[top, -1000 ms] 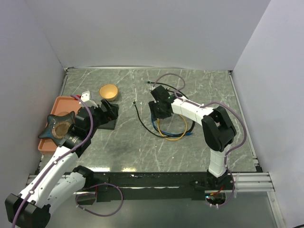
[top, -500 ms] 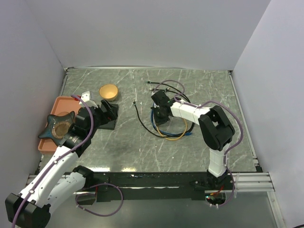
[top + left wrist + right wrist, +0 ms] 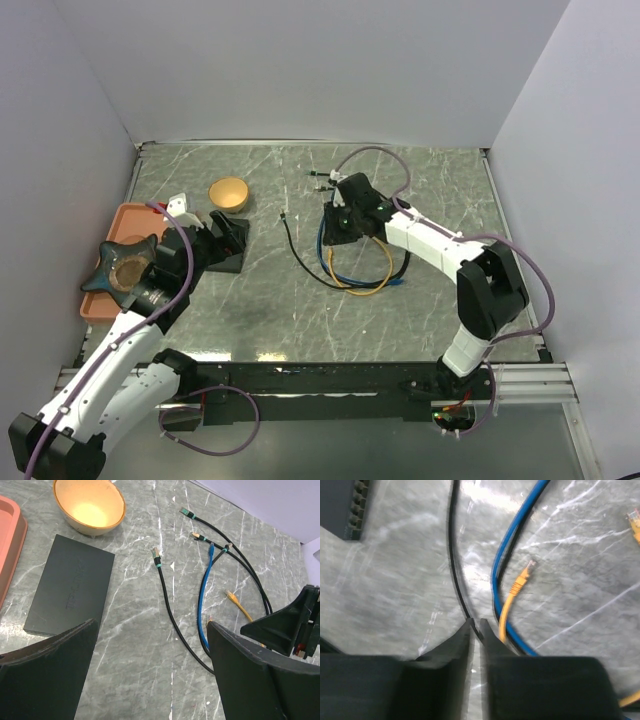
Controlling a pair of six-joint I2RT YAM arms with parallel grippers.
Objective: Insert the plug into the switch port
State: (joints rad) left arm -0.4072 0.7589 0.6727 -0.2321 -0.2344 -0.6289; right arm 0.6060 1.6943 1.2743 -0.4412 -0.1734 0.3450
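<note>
**Plug lying between my grippers, switch off to the left**

My right gripper [image 3: 476,623] is raised above the cables. Its fingers are drawn to a thin slit at the thin black cable [image 3: 172,615], and blur is keeping me from telling whether they are pinching it. That cable's green-banded plug [image 3: 156,553] is lying between my right gripper and the flat matte-black switch box [image 3: 70,592], with the cable running from the plug back toward my right fingers. The switch is resting well to the left, its socket row showing on the edge facing the cables. My left gripper [image 3: 150,625], the nearer one, is hanging spread wide and empty high above it. A glossy blue cable [image 3: 201,605], a yellow-plugged cable [image 3: 231,596], a round tan bowl [image 3: 89,505] and a flat orange tray [image 3: 7,540] are lying around.
</note>
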